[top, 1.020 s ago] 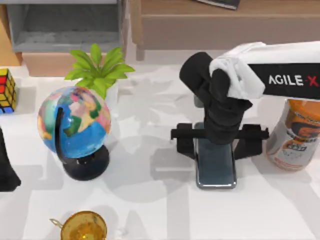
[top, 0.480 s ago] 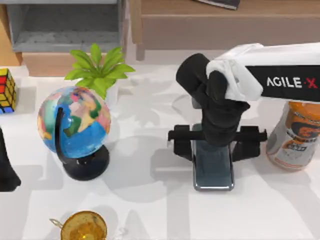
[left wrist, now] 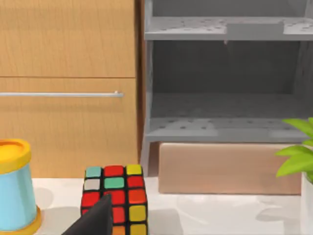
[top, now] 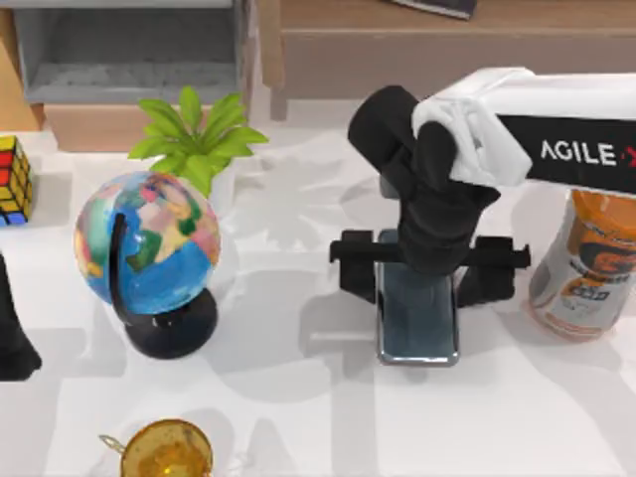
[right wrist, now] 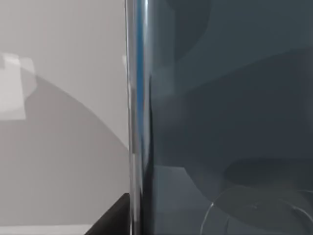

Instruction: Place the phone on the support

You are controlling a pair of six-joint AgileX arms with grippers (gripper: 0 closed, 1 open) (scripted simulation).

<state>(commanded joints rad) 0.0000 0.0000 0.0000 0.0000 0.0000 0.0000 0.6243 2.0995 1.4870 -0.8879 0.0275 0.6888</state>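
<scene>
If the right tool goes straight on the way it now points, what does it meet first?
Most likely the phone: the right tool points down over its upper end, and the right wrist view shows its glossy face very near.

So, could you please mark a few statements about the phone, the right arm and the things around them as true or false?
1. The right gripper is over the phone. True.
2. The globe stands right of the phone in the top view. False: it stands left of it.
3. An orange bottle stands near the table's right edge. True.
4. The phone lies on top of the colour cube. False: the cube sits far off at the table's left edge.
5. A green plant stands behind the globe. True.
</scene>
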